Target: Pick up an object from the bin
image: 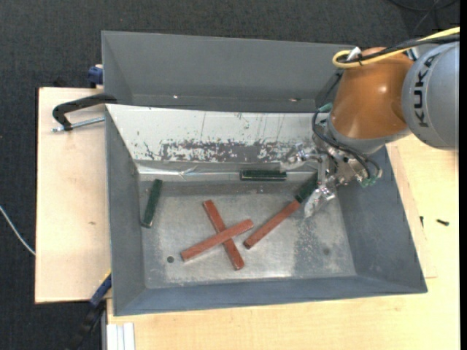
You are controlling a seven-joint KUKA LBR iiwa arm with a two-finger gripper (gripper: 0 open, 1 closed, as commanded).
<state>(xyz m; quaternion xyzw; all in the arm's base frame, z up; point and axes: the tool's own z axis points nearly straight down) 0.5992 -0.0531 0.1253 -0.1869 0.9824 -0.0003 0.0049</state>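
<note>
My gripper point(321, 194) hangs low over the right part of the bin floor, under the orange wrist cover. A short dark green bar point(304, 192) lies tilted right beside it on its left, touching or nearly touching it. A red-brown stick point(271, 224) lies diagonally with its upper end just below the gripper. I cannot tell whether anything is held.
Two more red-brown sticks point(219, 235) lie crossed in the middle of the floor. A dark green bar point(263, 174) rests along the back wall and another point(151, 203) leans by the left wall. A small dark spot point(170, 259) sits near the front left.
</note>
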